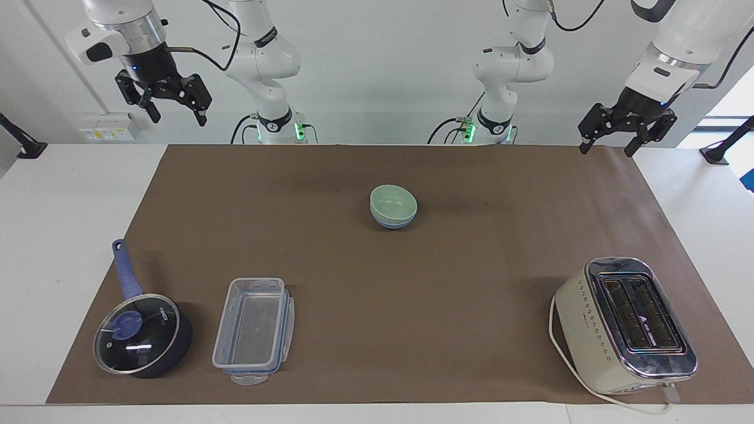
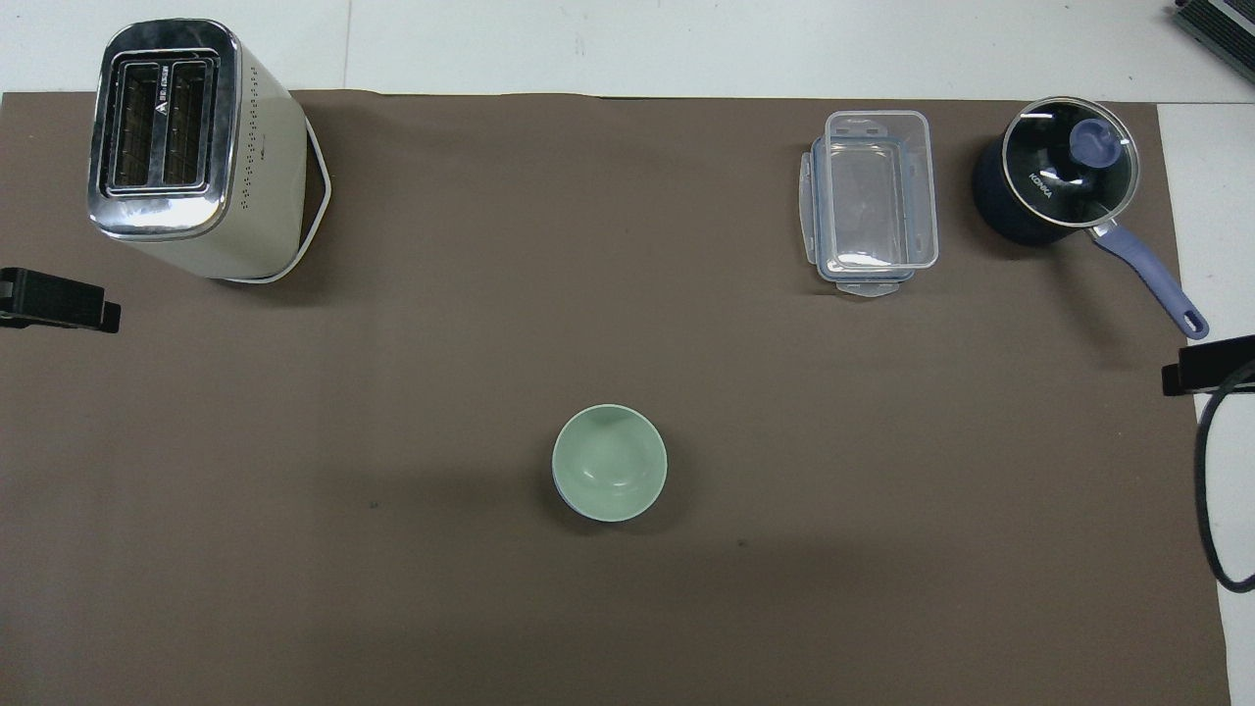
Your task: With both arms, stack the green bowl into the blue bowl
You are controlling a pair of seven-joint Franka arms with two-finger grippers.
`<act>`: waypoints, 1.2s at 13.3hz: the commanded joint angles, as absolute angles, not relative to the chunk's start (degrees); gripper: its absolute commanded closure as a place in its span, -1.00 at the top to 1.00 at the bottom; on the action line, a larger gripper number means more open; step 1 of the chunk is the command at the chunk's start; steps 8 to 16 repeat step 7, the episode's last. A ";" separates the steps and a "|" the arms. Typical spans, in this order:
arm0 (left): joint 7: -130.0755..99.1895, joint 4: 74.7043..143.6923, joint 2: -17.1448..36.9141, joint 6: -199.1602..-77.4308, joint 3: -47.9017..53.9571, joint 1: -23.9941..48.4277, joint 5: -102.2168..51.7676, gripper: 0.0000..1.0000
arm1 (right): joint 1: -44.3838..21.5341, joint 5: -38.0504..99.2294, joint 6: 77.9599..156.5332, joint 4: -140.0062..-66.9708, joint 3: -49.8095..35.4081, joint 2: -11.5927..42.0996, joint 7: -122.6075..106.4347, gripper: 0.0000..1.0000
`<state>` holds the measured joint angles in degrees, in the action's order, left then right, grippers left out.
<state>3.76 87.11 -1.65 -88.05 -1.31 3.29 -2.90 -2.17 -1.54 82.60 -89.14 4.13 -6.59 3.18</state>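
The green bowl (image 1: 393, 202) sits nested inside the blue bowl (image 1: 391, 224) near the middle of the brown mat; only the blue bowl's lower wall shows under it. In the overhead view the green bowl (image 2: 609, 462) covers nearly all of the blue one. My right gripper (image 1: 175, 112) is open and empty, raised high over the table's edge at the right arm's end. My left gripper (image 1: 607, 146) is open and empty, raised over the mat's corner at the left arm's end. Only their black tips show in the overhead view.
A dark blue saucepan with a glass lid (image 1: 138, 334) and a clear plastic container (image 1: 253, 330) stand far from the robots toward the right arm's end. A cream toaster (image 1: 625, 325) with a white cord stands far from the robots toward the left arm's end.
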 commanded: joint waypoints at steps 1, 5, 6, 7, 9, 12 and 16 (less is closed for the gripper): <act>3.87 86.22 -1.49 -87.28 -0.97 2.99 -2.29 1.00 | -1.93 -2.02 83.67 -90.53 3.52 -7.65 2.11 1.00; 3.87 86.22 -1.49 -87.01 -0.97 2.99 -2.29 1.00 | -1.93 0.43 81.31 -89.56 3.51 -7.12 2.46 1.00; 3.87 86.22 -1.58 -86.92 -0.97 2.99 -2.29 1.00 | -1.85 0.35 81.12 -89.65 3.60 -7.21 2.55 1.00; 3.87 86.31 -1.58 -86.92 -1.05 2.99 -2.29 1.00 | -1.76 0.35 81.21 -89.65 3.52 -7.21 2.55 1.00; 3.87 86.31 -1.58 -86.92 -1.05 2.99 -2.29 1.00 | -1.76 0.35 81.21 -89.65 3.52 -7.21 2.55 1.00; 3.87 86.31 -1.58 -86.92 -1.05 2.99 -2.29 1.00 | -1.76 0.35 81.21 -89.65 3.52 -7.21 2.55 1.00; 3.87 86.31 -1.58 -86.92 -1.05 2.99 -2.29 1.00 | -1.76 0.35 81.21 -89.65 3.52 -7.21 2.55 1.00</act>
